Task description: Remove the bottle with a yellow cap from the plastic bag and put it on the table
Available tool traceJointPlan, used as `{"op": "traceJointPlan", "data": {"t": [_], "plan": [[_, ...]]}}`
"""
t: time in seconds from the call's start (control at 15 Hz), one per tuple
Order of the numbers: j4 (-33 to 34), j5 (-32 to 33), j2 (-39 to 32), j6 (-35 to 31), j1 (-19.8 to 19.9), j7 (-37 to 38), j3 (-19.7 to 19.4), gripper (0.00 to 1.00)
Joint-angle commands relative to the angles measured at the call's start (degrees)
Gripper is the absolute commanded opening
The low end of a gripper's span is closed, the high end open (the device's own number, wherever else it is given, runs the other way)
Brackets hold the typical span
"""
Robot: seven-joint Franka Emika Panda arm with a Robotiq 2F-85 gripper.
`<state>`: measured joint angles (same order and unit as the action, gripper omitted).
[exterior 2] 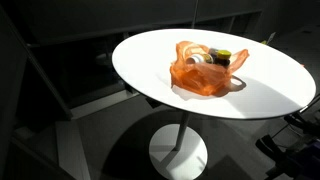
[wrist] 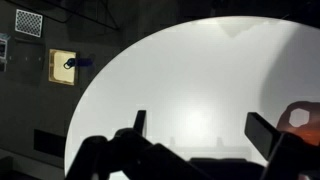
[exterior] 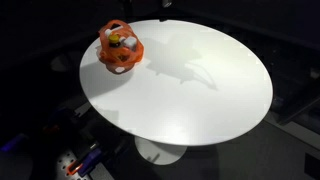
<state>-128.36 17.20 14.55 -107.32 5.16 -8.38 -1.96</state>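
Note:
An orange plastic bag (exterior: 120,50) sits near the edge of the round white table (exterior: 200,100); it shows in both exterior views (exterior 2: 205,72). Bottles lie inside it. One shows a yellowish cap (exterior 2: 221,55), also seen as a small yellow spot (exterior: 119,42). In the wrist view my gripper (wrist: 200,130) is open and empty, its two dark fingers spread above the bare tabletop. The bag's orange edge (wrist: 299,115) is at the right border, beside the right finger and apart from it. The gripper itself barely shows in the exterior views.
The table (exterior 2: 270,90) stands on a white pedestal base (exterior 2: 180,155) in a dark room. The arm's shadow (exterior: 195,68) falls on the tabletop. A tan box (wrist: 63,66) and a checkered board (wrist: 29,21) lie on the floor beyond the table's edge.

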Motion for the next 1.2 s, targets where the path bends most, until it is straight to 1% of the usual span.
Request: {"op": "traceJointPlan", "data": {"t": [0.0, 0.2, 0.53, 0.8, 1.13], "plan": [[0.13, 0.13, -0.01, 0.15, -0.69, 0.12, -0.61, 1.0], [0.14, 0.13, 0.01, 0.15, -0.69, 0.12, -0.61, 1.0], [0.32, 0.33, -1.66, -0.87, -3.18, 1.42, 1.42, 1.0], [0.64, -1.58, -3.22, -2.75, -5.63, 1.68, 2.71, 1.0], [0.24, -5.1, -6.4, -6.75, -8.13, 1.94, 4.38, 1.0]]}}
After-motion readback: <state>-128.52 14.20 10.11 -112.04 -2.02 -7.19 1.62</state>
